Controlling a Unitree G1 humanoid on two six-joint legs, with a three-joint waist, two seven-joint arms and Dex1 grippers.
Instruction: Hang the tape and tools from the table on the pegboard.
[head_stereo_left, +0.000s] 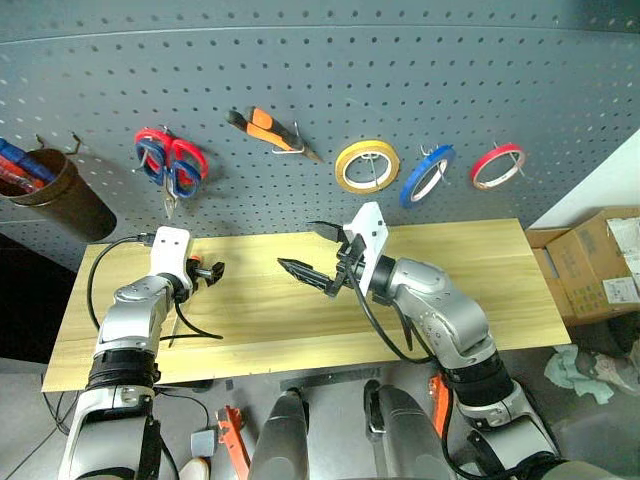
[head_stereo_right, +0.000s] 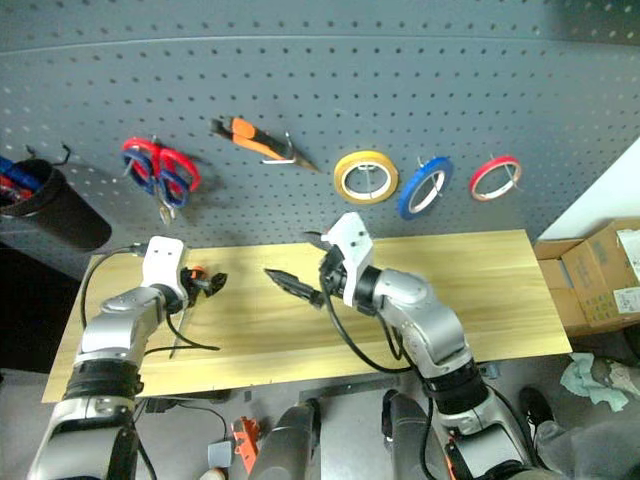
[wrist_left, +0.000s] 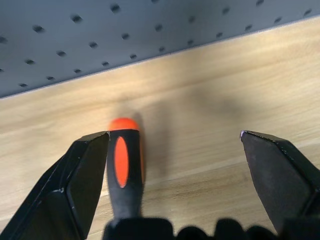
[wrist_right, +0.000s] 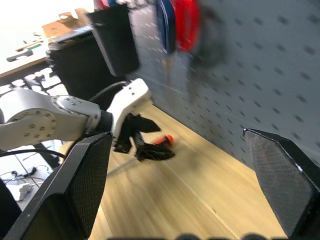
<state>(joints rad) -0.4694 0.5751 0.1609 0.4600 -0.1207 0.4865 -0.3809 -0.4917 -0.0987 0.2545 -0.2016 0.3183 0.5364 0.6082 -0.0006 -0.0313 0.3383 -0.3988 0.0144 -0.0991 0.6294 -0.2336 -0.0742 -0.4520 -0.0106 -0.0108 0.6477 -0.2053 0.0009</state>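
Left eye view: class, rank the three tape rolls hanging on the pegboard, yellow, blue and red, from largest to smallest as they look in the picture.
1. Yellow roll, largest.
2. Blue tape and red roll: too alike to rank; both hang at an angle, so their outlines are foreshortened.

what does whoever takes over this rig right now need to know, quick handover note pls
Left pincer: open, empty, low over the table, with the screwdriver lying between its fingers close to one of them; not gripped.
Right pincer: open, empty, held above the middle of the table.
Done: blue tape, pliers and scissors hang on the pegboard, beside a yellow roll and a red roll.
Left: probably close on the screwdriver, lift it and hang it on the pegboard.
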